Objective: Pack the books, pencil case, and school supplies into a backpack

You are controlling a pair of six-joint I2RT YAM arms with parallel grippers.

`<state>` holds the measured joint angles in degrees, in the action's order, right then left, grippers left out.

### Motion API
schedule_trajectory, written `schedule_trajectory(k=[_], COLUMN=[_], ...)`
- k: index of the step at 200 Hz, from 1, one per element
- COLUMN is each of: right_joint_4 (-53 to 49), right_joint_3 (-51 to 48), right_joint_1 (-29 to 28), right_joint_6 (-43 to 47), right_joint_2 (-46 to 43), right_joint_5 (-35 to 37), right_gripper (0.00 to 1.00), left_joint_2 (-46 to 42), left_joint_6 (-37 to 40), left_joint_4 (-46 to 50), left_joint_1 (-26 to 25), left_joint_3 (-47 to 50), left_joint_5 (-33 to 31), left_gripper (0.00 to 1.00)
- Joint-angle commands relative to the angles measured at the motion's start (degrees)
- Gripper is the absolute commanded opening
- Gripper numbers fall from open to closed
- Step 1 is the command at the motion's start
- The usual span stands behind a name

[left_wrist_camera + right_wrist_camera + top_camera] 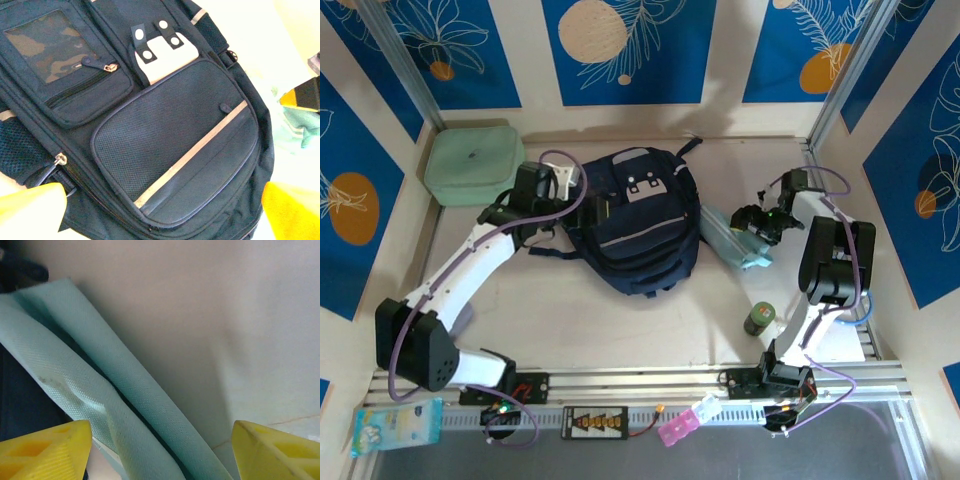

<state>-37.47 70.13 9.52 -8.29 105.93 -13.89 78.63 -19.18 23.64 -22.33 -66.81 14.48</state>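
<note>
The navy backpack (640, 220) lies flat mid-table, front pocket with its pale stripe (195, 150) facing up. My left gripper (548, 190) hovers at the backpack's left side, open, yellow fingertips (30, 210) wide apart over the front pocket with nothing between them. The pale-blue pencil case (735, 245) lies just right of the backpack. My right gripper (758, 222) is low over it, open, and the folded pouch fabric (100, 390) lies between its yellow fingertips (45, 452), nearer the left one. The books are out of view.
A mint-green boxy case (470, 160) sits in the back-left corner. A small dark-green container (758, 318) stands near the right arm's base. A pink item (680, 428) and a wipes packet (395, 425) lie by the front rail. Walls close in on three sides.
</note>
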Motion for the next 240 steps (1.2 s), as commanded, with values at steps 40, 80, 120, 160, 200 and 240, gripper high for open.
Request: schedule_trajectory(k=[40,80,120,160,200,240], right_joint_4=[-3.7,-2.7,0.9,0.4,1.9,3.2], right_joint_3=[-0.6,-1.7,-6.5,-10.2,-13.7,-16.3], right_joint_1=[-3.6,-3.9,-3.5,-3.6,-3.8,-4.2], right_joint_6=[1.8,-2.6,-9.8,-14.6,-19.3,-22.1], right_joint_2=[-1.4,-9.1,-21.8,-30.3,-35.9,-38.3], right_joint_5=[7.3,10.5,9.3,7.9,3.6,3.4], right_gripper=[0.24,0.01,0.0,0.0,0.0,0.0], left_joint_2=[2.8,5.1,11.9,21.2,27.4,32.8], left_joint_6=[2.0,7.8,20.3,33.6,36.0,36.7], left_joint_4=[2.3,3.1,9.8,20.2,21.2,22.0], left_joint_1=[-2.1,-5.2,-12.4,-18.8,-19.7,-19.9], left_joint_3=[-3.6,-4.8,-10.3,-18.3,-23.0,-26.7], left_joint_5=[1.6,2.6,-0.6,-8.4,-9.5,-10.1], left_gripper=[1.0,1.0,0.98,0.88,0.76,0.66])
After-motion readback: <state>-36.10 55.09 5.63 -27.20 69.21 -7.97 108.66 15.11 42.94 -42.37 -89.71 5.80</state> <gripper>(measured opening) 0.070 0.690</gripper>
